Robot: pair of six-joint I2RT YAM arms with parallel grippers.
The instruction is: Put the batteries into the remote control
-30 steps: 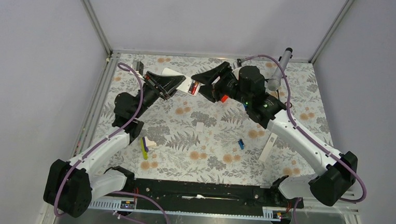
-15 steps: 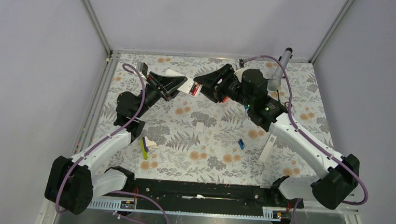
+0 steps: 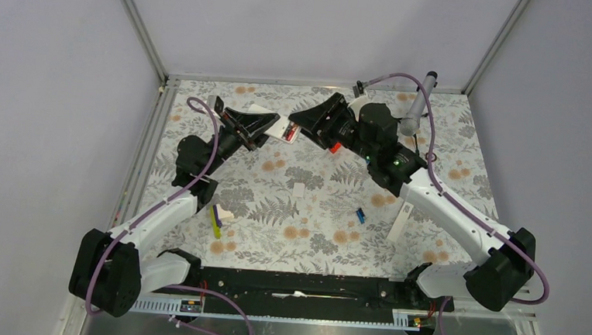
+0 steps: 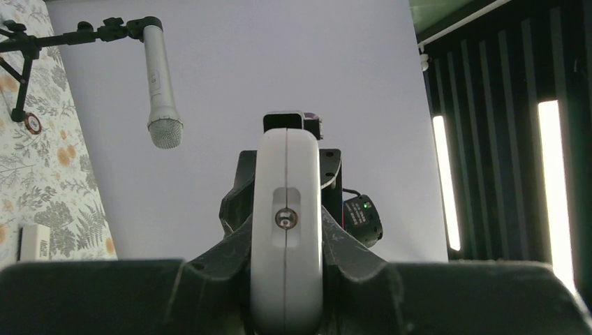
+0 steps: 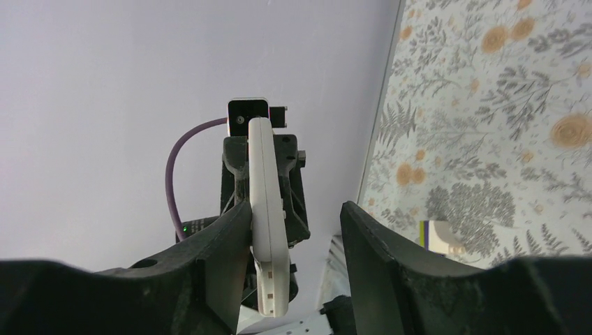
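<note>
My left gripper [image 3: 268, 127] is shut on the light-grey remote control [image 3: 282, 130] and holds it above the far part of the table. A red-and-black battery [image 3: 289, 134] seems to lie in its open back. In the left wrist view the remote [image 4: 286, 230] stands edge-on between my left gripper's [image 4: 286, 279] fingers. My right gripper [image 3: 302, 124] is open around the remote's free end. In the right wrist view the remote [image 5: 267, 223] touches one finger of my right gripper [image 5: 297, 234]; the other finger is apart. The blue battery [image 3: 360, 215] lies on the table.
A long slim white bar [image 3: 403, 223] lies right of the blue battery. A small white piece [image 3: 298, 189] lies mid-table. A yellow-and-purple object [image 3: 215, 221] is near the left arm. A microphone [image 3: 417, 109] on a stand is at the back right. An orange-red piece [image 3: 334, 147] shows under my right wrist.
My right gripper has shifted slightly at the remote's end and its cable has swung up. My left gripper has edged right, still holding the remote.
</note>
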